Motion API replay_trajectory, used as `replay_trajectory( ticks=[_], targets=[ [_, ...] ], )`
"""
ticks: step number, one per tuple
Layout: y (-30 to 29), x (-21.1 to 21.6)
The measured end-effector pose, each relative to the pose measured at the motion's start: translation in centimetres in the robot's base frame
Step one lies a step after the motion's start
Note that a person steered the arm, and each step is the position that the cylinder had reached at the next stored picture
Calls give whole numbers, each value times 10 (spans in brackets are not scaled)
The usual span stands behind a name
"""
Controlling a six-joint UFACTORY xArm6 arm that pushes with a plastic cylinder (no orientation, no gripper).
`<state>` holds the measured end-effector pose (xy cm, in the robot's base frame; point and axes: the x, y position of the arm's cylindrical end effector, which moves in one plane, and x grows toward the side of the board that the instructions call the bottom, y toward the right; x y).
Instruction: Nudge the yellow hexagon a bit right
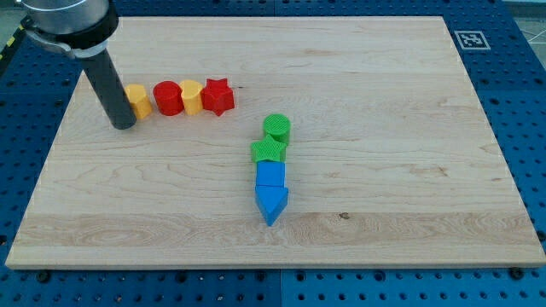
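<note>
Risk sat mostly in the row: my tip was down on the worktop at the view's upper left, touching or just beside the left face of the yellow hexagon, so the task's block was the leftmost in a line of four. Right of it came a red cylinder, near but maybe with a slight gap, then a yellow block, shape unclear, touching a red star. No fingers on this rig, only a rod, so nothing to report as open or closed. My judgement: a push to the right that ran long would drive the hexagon into the red cylinder and shunt the whole row. The tip also looked a little toward the view's bottom of the hexagon's middle, so an off-centre push could spin it or slide it toward the view's top. Green cylinder, green star, blue block and blue triangle sat well apart at centre, unlikely to be hit.
</note>
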<state>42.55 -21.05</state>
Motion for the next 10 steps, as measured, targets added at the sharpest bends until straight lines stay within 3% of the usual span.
replay_trajectory(
  ticks=[3,5,7,10],
  targets=[
    [-7,-7],
    [-67,-47],
    [-11,-67],
    [-5,-62]
  ],
)
